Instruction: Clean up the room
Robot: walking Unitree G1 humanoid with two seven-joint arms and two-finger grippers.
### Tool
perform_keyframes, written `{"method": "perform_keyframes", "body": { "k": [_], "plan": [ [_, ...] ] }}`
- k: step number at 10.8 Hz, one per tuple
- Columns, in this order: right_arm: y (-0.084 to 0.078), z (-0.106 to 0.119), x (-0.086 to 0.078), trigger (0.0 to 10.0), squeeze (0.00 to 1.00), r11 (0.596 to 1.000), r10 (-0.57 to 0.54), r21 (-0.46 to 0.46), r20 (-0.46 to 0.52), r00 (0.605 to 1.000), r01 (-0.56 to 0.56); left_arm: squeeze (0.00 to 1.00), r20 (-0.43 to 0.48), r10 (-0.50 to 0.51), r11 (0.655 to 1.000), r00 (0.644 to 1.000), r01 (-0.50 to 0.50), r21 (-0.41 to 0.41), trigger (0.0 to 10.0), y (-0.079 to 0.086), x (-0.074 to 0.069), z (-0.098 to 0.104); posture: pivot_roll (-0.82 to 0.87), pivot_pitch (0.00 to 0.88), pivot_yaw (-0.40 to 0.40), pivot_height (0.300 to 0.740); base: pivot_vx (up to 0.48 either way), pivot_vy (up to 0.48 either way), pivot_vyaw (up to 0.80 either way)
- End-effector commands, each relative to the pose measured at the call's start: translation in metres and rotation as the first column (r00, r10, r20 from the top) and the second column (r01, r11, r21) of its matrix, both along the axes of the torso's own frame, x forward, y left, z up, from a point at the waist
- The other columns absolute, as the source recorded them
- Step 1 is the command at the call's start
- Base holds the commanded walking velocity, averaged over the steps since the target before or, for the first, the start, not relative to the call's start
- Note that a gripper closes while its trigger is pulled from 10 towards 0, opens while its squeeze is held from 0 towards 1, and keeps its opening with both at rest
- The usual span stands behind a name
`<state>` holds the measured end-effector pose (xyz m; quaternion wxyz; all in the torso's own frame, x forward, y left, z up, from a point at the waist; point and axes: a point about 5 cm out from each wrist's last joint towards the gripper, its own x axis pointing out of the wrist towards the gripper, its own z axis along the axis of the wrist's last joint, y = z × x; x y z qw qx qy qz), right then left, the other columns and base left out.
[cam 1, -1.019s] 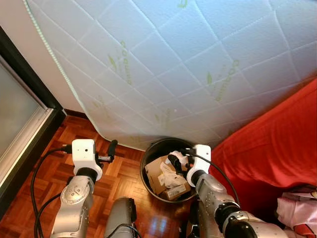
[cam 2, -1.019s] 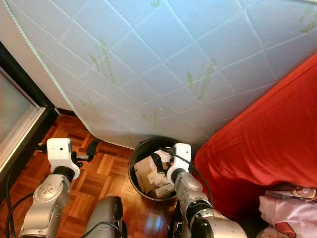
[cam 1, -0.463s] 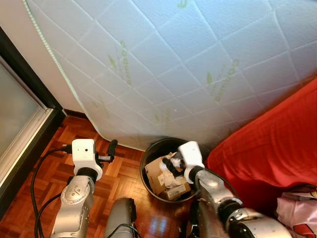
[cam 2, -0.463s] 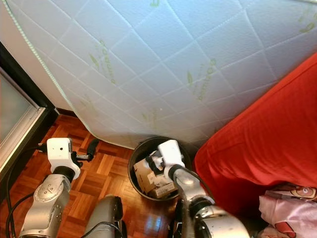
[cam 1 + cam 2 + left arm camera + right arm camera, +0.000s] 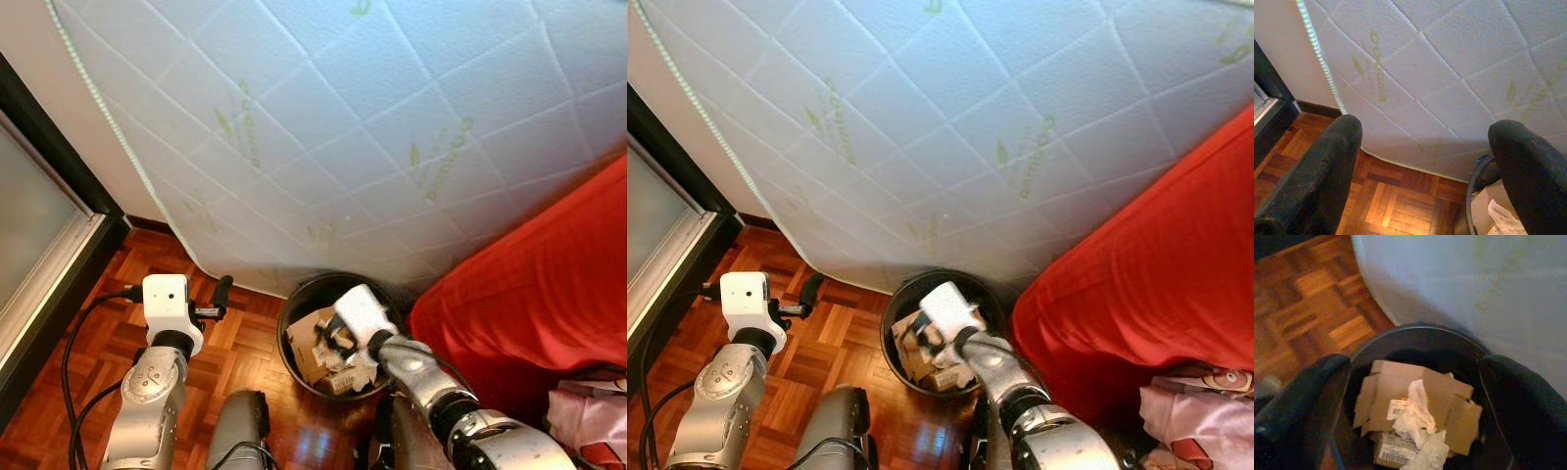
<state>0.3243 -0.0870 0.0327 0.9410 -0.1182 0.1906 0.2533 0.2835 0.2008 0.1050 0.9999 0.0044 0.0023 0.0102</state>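
A round black bin [image 5: 290,311] stands on the parquet at the foot of a leaning mattress. It holds folded brown cardboard [image 5: 1400,384] and crumpled white paper [image 5: 1417,412]. My right gripper [image 5: 333,345] hangs just above the bin's contents, open, with nothing between its fingers [image 5: 1308,401]. My left gripper [image 5: 218,297] is held over the floor to the left of the bin, open and empty; in the left wrist view its fingers [image 5: 1327,166] frame the mattress and the bin's rim [image 5: 1472,181].
A white quilted mattress [image 5: 343,127] with green print leans against the wall behind the bin. A red cover [image 5: 529,284] rises close on the right, with pink cloth [image 5: 588,401] at its lower edge. A dark door frame [image 5: 39,225] runs along the left. Parquet floor [image 5: 235,357] lies between.
My right wrist has swung leftward over the bin and turned down toward its contents. The left arm and the camera have stayed still.
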Motion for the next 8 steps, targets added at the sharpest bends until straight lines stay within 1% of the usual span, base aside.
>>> {"method": "perform_keyframes", "body": {
  "k": [1, 2, 3, 4, 5, 6, 7, 8],
  "plan": [
    [-0.003, -0.006, -0.003, 10.0, 0.0, 0.997, -0.06, 0.047, -0.051, 0.997, 0.063, 0.0, -0.012, 0.013, 1.0, 1.0, -0.013, -0.004, 10.0, 0.003, -0.003, -0.003, 0.26, 0.249, -0.03, 0.625, 0.0, 0.0, 0.0],
    [-0.012, -0.011, -0.006, 10.0, 0.0, 0.974, -0.16, 0.143, -0.107, 0.981, 0.174, 0.0, -0.028, 0.016, 1.0, 0.999, -0.016, -0.004, 10.0, 0.004, -0.002, -0.009, 0.25, 0.234, -0.034, 0.625, 0.0, 0.0, 0.0],
    [-0.029, -0.02, -0.012, 10.0, 0.0, 0.92, -0.284, 0.231, -0.168, 0.944, 0.318, 0.0, -0.057, 0.029, 1.0, 0.998, -0.029, 0.0, 10.0, 0.009, -0.001, -0.018, 0.24, 0.217, -0.037, 0.63, 0.0, 0.0, 0.0],
    [-0.039, -0.029, -0.02, 10.0, 0.0, 0.897, -0.334, 0.232, -0.201, 0.921, 0.376, 0.0, -0.07, 0.038, 0.999, 0.997, -0.038, 0.001, 10.0, 0.012, 0.001, -0.021, 0.23, 0.205, -0.037, 0.645, 0.0, 0.0, 0.0],
    [-0.053, -0.047, -0.039, 10.0, 0.0, 0.891, -0.358, 0.2, -0.242, 0.902, 0.408, 0.0, -0.098, 0.052, 0.999, 0.994, -0.052, -0.002, 10.0, 0.018, 0.002, -0.028, 0.22, 0.186, -0.032, 0.66, 0.0, 0.0, 0.0],
    [-0.06, -0.055, -0.048, 10.0, 0.0, 0.882, -0.382, 0.184, -0.263, 0.886, 0.435, 0.0, -0.122, 0.054, 0.999, 0.991, -0.054, -0.001, 10.0, 0.02, 0.004, -0.035, 0.21, 0.166, -0.03, 0.67, 0.0, 0.0, 0.0],
    [-0.076, -0.067, -0.065, 10.0, 0.0, 0.83, -0.457, 0.189, -0.311, 0.833, 0.525, 0.0, -0.186, 0.066, 0.998, 0.98, -0.066, 0.002, 10.0, 0.026, 0.003, -0.052, 0.19, 0.12, -0.026, 0.695, 0.0, 0.0, 0.0],
    [-0.084, -0.073, -0.074, 10.0, 0.0, 0.788, -0.506, 0.192, -0.339, 0.793, 0.584, 0.0, -0.248, 0.075, 0.997, 0.966, -0.079, -0.005, 10.0, 0.03, 0.0, -0.067, 0.18, 0.087, -0.02, 0.715, 0.0, 0.0, 0.0]
  ]
}}
